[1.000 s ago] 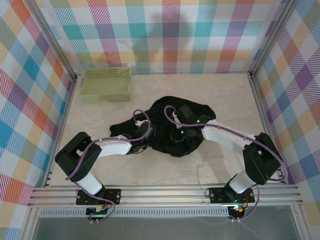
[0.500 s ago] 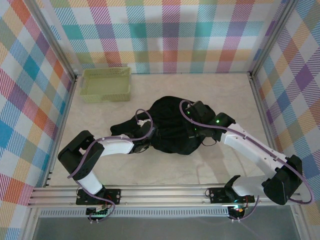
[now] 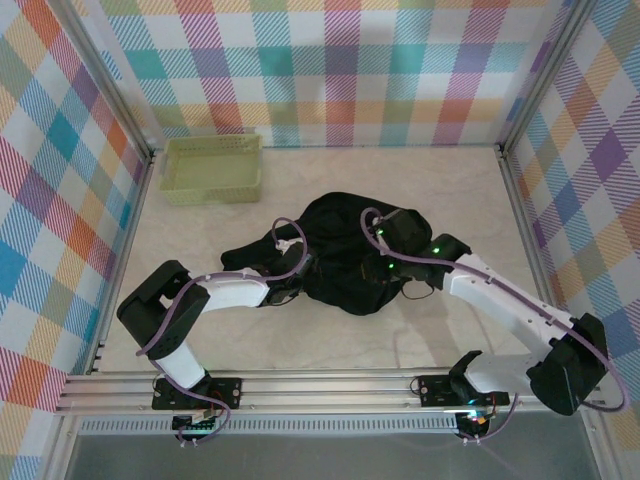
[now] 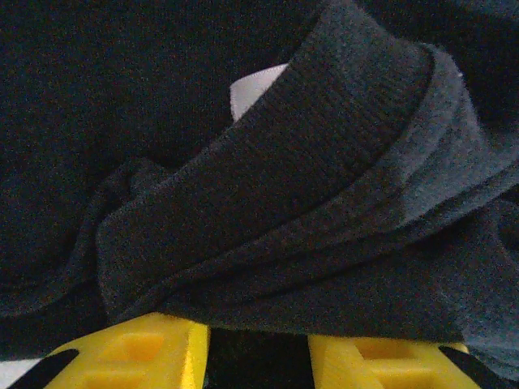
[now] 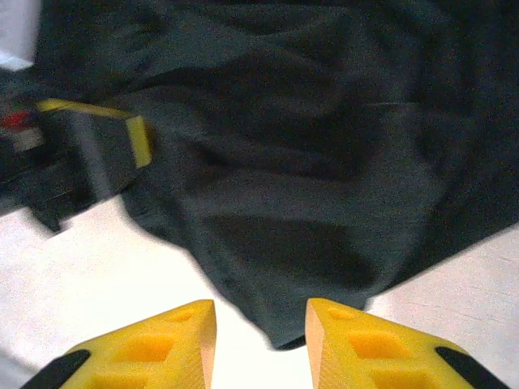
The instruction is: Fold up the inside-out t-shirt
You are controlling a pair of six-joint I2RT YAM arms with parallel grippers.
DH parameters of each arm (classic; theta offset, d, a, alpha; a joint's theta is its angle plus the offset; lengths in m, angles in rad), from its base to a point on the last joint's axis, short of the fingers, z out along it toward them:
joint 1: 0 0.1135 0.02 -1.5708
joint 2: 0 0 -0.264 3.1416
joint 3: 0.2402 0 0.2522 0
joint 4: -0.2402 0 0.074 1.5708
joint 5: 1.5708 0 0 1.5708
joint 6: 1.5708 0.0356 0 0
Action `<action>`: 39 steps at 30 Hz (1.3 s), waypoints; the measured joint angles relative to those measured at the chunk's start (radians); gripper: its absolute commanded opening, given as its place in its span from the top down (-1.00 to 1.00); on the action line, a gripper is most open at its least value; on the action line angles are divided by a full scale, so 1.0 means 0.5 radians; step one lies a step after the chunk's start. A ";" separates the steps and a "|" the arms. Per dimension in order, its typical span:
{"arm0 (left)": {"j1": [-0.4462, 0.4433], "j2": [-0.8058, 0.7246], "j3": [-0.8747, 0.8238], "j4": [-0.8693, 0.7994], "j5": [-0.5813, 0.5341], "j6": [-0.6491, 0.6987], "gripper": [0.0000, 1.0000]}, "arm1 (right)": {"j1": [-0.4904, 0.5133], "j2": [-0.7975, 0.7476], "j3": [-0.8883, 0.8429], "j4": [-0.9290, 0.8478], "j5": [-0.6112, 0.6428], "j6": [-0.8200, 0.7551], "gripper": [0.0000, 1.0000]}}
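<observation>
Since a second ago the right arm has unfolded, its elbow now out at the near right, while the left arm has stayed low at the cloth's left edge. On the pale table (image 3: pixel 440 190) we see the inside-out t-shirt (image 3: pixel 335 235) crumpled in a black heap near the middle, a flap trailing off to the left. The pale green basket (image 3: pixel 213 168) sits well apart in the far left corner. The right gripper (image 5: pixel 261 312) hovers over the shirt's near edge, fingers apart with bare table between them. The left gripper (image 4: pixel 258 332) has a thick ribbed fold draped over its separated fingertips; we cannot tell whether it pinches the cloth. A small white tag (image 4: pixel 253 87) peeks out above that fold
</observation>
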 measured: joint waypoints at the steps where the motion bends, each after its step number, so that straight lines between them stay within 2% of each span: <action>1: 0.000 0.000 0.000 0.000 0.000 -0.001 0.25 | -0.110 0.000 -0.055 0.022 -0.008 0.013 0.19; 4: 0.000 0.000 0.000 0.000 0.000 0.000 0.25 | -0.343 0.016 -0.206 0.062 -0.003 0.046 0.20; 6: 0.000 0.000 0.000 0.000 0.000 0.000 0.25 | -0.381 0.078 -0.231 0.064 0.024 0.060 0.20; 11: 0.000 0.000 0.000 -0.001 0.000 0.000 0.25 | -0.330 0.291 -0.230 0.184 0.009 0.050 0.04; 15: 0.000 0.000 0.000 -0.001 0.000 0.000 0.25 | -0.104 0.352 -0.146 0.240 -0.060 0.011 -0.03; 21: 0.000 -0.001 0.000 0.000 0.000 0.000 0.25 | 0.115 0.501 0.059 0.372 -0.198 0.002 0.02; 26: 0.000 -0.001 0.000 -0.001 0.000 0.000 0.25 | 0.125 0.607 0.096 0.368 -0.215 -0.024 0.04; 30: -0.002 -0.001 -0.001 0.000 -0.004 0.000 0.25 | 0.111 0.459 0.080 0.334 -0.196 -0.080 -0.01; 34: -0.004 -0.001 -0.002 0.002 -0.008 0.000 0.25 | 0.009 0.239 0.048 0.323 -0.234 -0.160 0.04; 39: -0.004 -0.001 -0.002 0.002 -0.008 0.000 0.25 | -0.089 0.302 0.046 0.336 -0.265 -0.247 0.13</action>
